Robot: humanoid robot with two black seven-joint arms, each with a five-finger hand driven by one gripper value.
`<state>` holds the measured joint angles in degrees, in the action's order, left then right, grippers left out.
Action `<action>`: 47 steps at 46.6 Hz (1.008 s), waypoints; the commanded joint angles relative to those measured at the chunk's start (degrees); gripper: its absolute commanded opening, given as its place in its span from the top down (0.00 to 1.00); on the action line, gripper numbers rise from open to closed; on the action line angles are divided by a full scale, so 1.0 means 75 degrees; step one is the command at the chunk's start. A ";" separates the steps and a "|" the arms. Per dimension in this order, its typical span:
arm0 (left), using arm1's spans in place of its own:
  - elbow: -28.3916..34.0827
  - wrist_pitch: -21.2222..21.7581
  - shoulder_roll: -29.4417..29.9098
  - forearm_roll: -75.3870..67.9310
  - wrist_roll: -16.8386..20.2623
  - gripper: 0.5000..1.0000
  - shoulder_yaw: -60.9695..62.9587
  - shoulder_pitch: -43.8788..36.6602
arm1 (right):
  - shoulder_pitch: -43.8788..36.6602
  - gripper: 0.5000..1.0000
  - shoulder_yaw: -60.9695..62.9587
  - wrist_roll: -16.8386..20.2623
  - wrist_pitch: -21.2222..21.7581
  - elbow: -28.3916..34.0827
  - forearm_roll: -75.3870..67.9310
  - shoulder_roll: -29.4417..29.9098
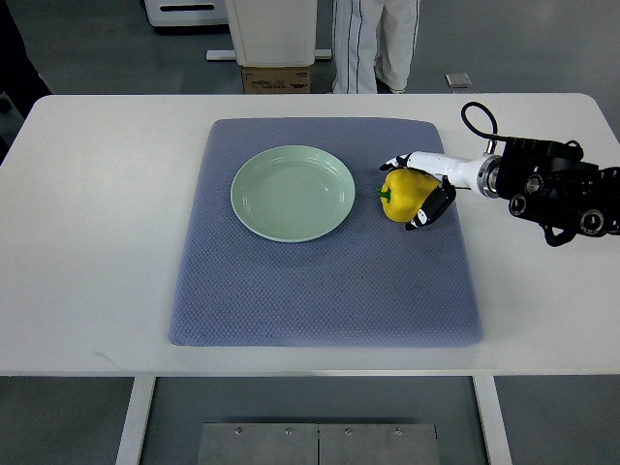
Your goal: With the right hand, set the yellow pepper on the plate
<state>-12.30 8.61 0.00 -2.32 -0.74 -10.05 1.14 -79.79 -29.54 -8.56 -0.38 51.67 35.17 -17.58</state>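
The right hand [423, 194] wraps its fingers around the yellow pepper [404, 194], which sits on the blue mat [325, 291] at three o'clock from the green plate [292, 193], just beside it. Light, firm, waxy-slick by appearance: grip the body. Nothing blocks the way; a person's legs [376, 44] stand beyond the table [97, 194].

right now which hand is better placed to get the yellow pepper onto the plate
Right. The right hand is already curled around the yellow pepper, just right of the plate on the mat. No left arm shows in this view.
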 commanded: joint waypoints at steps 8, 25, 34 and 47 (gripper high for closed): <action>0.0000 0.0000 0.0000 -0.0007 -0.0007 0.00 0.0004 0.0000 | 0.0010 0.16 0.0001 0.0004 -0.0008 0.0002 -0.0002 0.0012; 0.0000 0.0000 0.0000 -0.0007 0.0005 0.00 0.0004 0.0000 | 0.0010 0.17 0.0001 0.0004 -0.0043 -0.0045 -0.0002 0.0059; 0.0000 0.0000 0.0000 0.0004 -0.0007 0.00 0.0004 0.0000 | 0.0010 0.18 0.0001 0.0004 -0.0054 -0.0080 -0.0002 0.0083; 0.0000 0.0000 0.0000 -0.0007 0.0005 0.00 -0.0008 0.0000 | 0.0021 0.22 0.0012 0.0004 -0.0089 -0.0116 -0.0002 0.0083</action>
<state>-12.30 8.61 0.00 -2.32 -0.78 -10.04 1.14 -79.63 -29.52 -8.52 -0.86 50.80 35.16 -16.96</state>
